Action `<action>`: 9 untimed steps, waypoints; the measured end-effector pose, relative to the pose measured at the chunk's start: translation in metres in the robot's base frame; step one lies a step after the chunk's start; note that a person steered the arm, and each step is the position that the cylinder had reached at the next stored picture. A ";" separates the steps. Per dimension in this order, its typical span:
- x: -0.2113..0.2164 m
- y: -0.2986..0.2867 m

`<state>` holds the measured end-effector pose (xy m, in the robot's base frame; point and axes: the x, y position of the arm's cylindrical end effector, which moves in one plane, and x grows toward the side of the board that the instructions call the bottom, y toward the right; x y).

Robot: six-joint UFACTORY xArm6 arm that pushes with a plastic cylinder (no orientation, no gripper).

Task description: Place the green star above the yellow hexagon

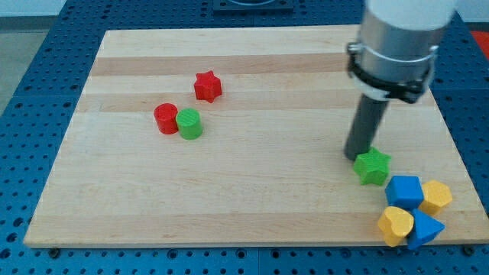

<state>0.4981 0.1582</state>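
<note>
Resting on the wooden board (252, 198), my tip (355, 155) sits just at the upper-left edge of the green star (373, 166), touching it or nearly so; I have no jaws to spread or press, only this straight rod. That star lies toward the view's lower right. Just below and right of it is a tight cluster: a blue cube (404, 191), the yellow hexagon (436, 197) on its right, a yellow heart (395, 224) and another blue block (425, 228) underneath. Well apart, toward the view's upper left, a red star (207, 86) stands above a red cylinder (166, 118) touching a green cylinder (189, 123).
</note>
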 end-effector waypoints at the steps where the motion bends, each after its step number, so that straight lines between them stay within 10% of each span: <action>1: 0.000 0.001; 5: 0.026 -0.079; 9: 0.013 0.035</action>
